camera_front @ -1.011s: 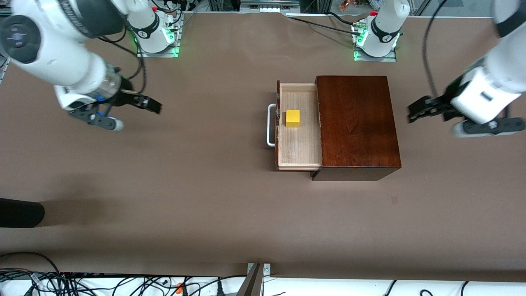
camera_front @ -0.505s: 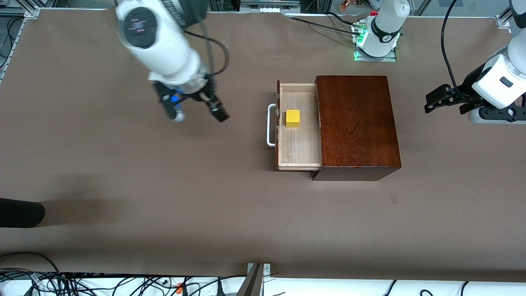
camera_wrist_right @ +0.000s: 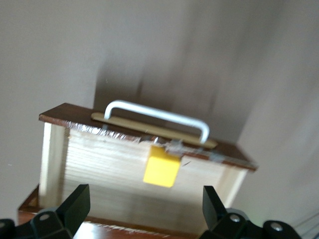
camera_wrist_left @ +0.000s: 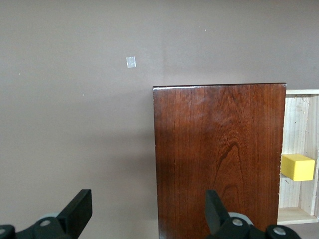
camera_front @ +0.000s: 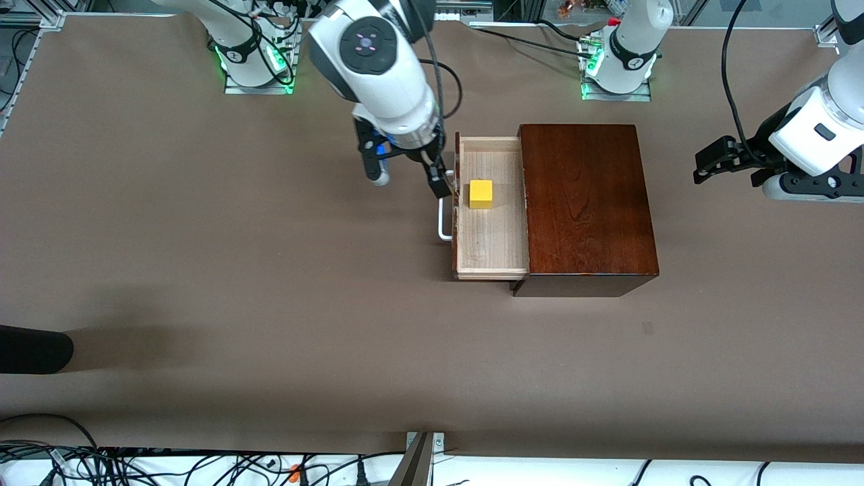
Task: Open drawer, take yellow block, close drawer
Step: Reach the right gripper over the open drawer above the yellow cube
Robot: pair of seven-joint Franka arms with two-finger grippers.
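Note:
The drawer [camera_front: 489, 236] is pulled out of the dark mahogany box [camera_front: 584, 202], its white handle [camera_front: 443, 226] toward the right arm's end. The yellow block [camera_front: 480, 194] sits in the tray close to the drawer front. My right gripper [camera_front: 435, 181] is open and empty, up in the air over the handle and drawer front. In the right wrist view the block [camera_wrist_right: 161, 167] lies between and ahead of the open gripper [camera_wrist_right: 144, 211]. My left gripper [camera_front: 729, 165] waits open and empty beside the box. The left wrist view shows the box [camera_wrist_left: 219, 159] and the block [camera_wrist_left: 297, 167].
A dark object [camera_front: 34, 351] lies on the table at the right arm's end, nearer to the front camera. A small pale patch [camera_front: 648, 329] marks the brown table surface. Cables run along the table's near edge.
My right arm has swung from the right arm's end of the table to over the drawer handle. My left gripper has drawn back a little from the box.

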